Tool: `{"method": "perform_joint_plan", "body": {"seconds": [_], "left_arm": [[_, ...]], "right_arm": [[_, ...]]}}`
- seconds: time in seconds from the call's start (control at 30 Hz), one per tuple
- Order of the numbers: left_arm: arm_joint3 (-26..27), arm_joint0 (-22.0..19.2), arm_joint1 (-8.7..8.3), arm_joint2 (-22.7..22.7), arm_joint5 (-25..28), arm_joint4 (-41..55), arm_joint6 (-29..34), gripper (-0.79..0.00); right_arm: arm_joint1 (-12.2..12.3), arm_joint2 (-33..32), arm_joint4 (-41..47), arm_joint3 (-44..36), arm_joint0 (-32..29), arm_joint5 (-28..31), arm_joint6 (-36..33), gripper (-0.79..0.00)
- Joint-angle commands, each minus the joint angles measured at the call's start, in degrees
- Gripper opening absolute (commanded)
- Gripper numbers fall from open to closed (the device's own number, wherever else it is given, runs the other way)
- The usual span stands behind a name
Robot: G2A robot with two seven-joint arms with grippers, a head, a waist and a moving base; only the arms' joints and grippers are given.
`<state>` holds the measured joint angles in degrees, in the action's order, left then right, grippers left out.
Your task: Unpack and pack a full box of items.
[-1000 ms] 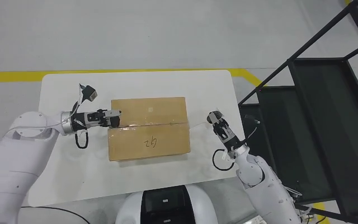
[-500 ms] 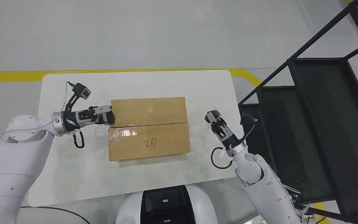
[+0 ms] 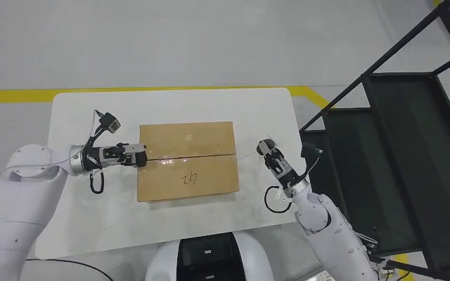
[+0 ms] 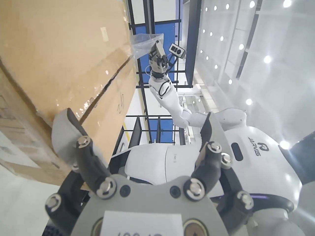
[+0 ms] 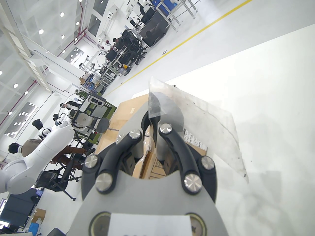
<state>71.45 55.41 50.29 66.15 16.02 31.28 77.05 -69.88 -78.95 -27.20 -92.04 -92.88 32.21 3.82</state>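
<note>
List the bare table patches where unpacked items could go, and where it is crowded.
Free: the strip of table between the box and the far edge, and the strip between box and near edge. Crowded: both box ends, with the left tool at one and the right tool pinching clear tape at the other.

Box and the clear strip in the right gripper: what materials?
Box: brown cardboard, matte; frayed fibrous edge at its corner, glossy clear tape along the seam. Clear strip: probably thin plastic film; see-through, shiny, wrinkled, pinched in the right gripper.
</note>
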Motion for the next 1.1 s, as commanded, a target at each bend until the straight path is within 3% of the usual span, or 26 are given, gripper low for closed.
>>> {"method": "perform_joint_plan", "body": {"seconds": [0.0, 0.23, 1.07], "left_arm": [[-0.18, -0.51, 0.25, -0.74, -0.48, -0.85, -1.12, 0.000], [-0.94, -2.05, 0.91, -2.64, -2.31, -4.03, -4.03, 0.000], [-1.23, -1.72, 1.28, -2.32, -2.60, -5.57, -3.99, 0.000]], "right_arm": [[0.00, -0.17, -0.01, -0.05, -0.28, 0.01, 0.19, -0.785], [-0.04, -0.86, 0.77, 0.27, -1.05, -0.73, 0.60, -0.785], [-0.14, -1.54, 0.57, -3.91, -1.12, -0.25, -1.14, -0.785]]}}
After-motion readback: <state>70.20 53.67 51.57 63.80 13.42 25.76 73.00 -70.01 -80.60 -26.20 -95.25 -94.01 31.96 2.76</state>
